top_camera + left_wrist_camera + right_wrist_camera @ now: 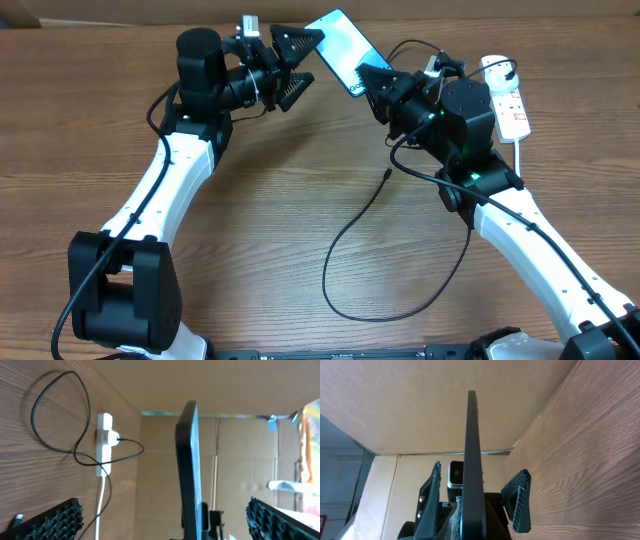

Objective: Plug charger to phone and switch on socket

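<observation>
The right end effector [372,82] is shut tight on the phone [338,45] and holds it up off the table [250,200], near the top middle of the overhead view. The left end effector [317,57] is wide open and holds nothing. It faces the free end of the phone. In the left wrist view the phone [187,460] shows edge-on in the middle, with the 2 fingers [50,520] low on each side of it.

I think the step now is for the left end effector to take hold of the phone too, so it is steady for plugging.

To do it well:
- Slide the left end effector in straight, so the phone goes between the 2 fingers and does not get bumped.
- Close on the 2 flat sides, not on the thin edges.
- Leave the plug hole free. I cannot tell which end it is on.
- The right end effector should not let go until the left grip is firm.

The charger [345,225] lies in a big loop on the table, and its tip [387,175] sits just below the right end effector. Nothing holds it. The socket [505,100] lies at the upper right, with the charger's other end in it.
</observation>
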You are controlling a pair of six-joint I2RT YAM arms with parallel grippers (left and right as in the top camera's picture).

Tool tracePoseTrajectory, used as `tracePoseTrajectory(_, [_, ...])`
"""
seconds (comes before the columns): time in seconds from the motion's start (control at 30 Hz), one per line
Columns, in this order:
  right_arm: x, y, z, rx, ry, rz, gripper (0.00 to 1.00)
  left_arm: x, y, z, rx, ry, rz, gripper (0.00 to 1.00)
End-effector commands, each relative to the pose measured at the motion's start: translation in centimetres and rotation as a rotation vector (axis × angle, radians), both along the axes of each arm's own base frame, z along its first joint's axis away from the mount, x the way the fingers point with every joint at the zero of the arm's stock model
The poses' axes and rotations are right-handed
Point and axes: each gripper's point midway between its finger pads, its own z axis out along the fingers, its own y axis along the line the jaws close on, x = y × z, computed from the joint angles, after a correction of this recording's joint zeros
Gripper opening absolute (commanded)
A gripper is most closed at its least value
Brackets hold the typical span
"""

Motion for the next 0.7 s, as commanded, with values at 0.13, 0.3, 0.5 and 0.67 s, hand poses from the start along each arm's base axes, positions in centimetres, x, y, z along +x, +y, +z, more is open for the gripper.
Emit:
tracePoseTrajectory(0.13, [-0.6,1.1,1.7,0.016,-0.045,0.003,0.04,0.2,-0.4,-0.2,-0.056,0.105,0.042,0.88])
tracePoseTrajectory(0.3, [-1.0,2.1,1.6,0.012,-0.041,0.01,0.04,-0.1,-0.7,-0.2,-0.071,0.127,0.028,0.81])
tracePoseTrajectory(0.5, [-1.1,2.0,0.6,-0.01,-0.005,-0.008,0.04,-0.1,-0.7,-0.1,-0.074,0.131,0.023,0.69])
tracePoseTrajectory(0.67, [-1.0,1.9,0.6,-0.022,-0.015,-0.014,0.04,-0.3,-0.8,-0.1,-0.079,0.138,0.015,0.61])
